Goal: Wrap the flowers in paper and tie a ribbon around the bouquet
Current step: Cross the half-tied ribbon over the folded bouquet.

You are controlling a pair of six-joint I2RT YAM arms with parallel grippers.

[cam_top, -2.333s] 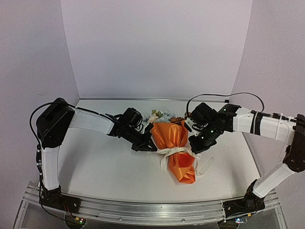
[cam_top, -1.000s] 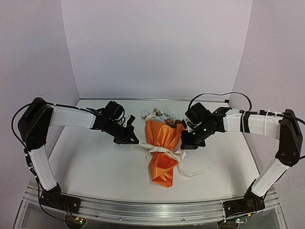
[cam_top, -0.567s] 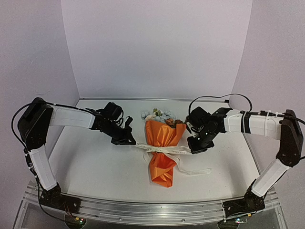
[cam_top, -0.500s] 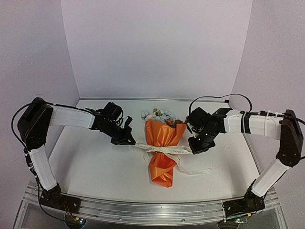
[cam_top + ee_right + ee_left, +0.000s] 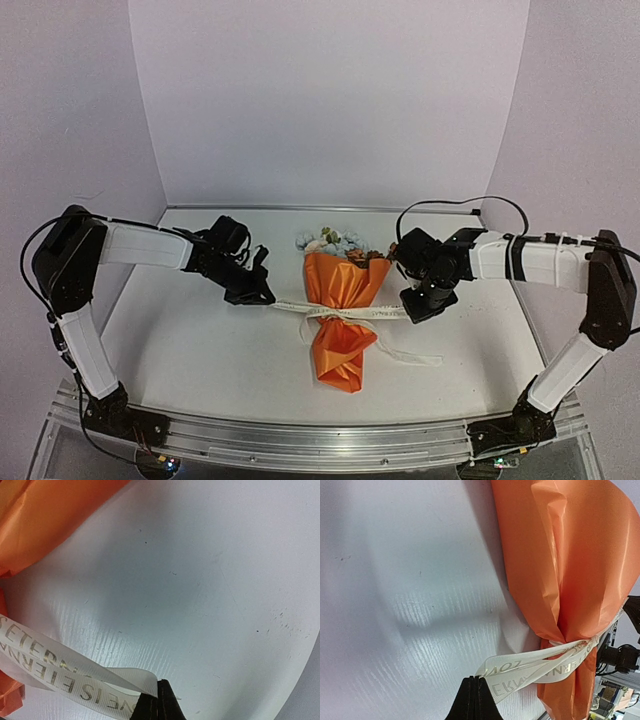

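The bouquet (image 5: 341, 318) lies in the middle of the table, an orange paper (image 5: 343, 284) cone with its point toward me. The pastel flowers (image 5: 331, 242) stick out of its far, wide end. The cream lettered ribbon (image 5: 385, 312) is cinched round the cone's waist and stretches out to both sides. My left gripper (image 5: 268, 298) is shut on a loop of the ribbon (image 5: 535, 664) left of the paper (image 5: 570, 555). My right gripper (image 5: 417, 312) is shut on a loop of the ribbon (image 5: 60, 674) to the right, with the paper (image 5: 45, 515) at the edge of that view. A loose tail (image 5: 412, 355) trails toward the near right.
The white table (image 5: 200, 350) is walled by pale panels at the back and both sides. A black cable (image 5: 460, 202) arcs above the right arm. An aluminium rail (image 5: 300, 440) runs along the near edge between the arm bases.
Both grippers have drawn apart, the left going further left and the right holding its side. The ribbon now runs straighter and tighter across the cone, and the paper is pinched more at the waist.
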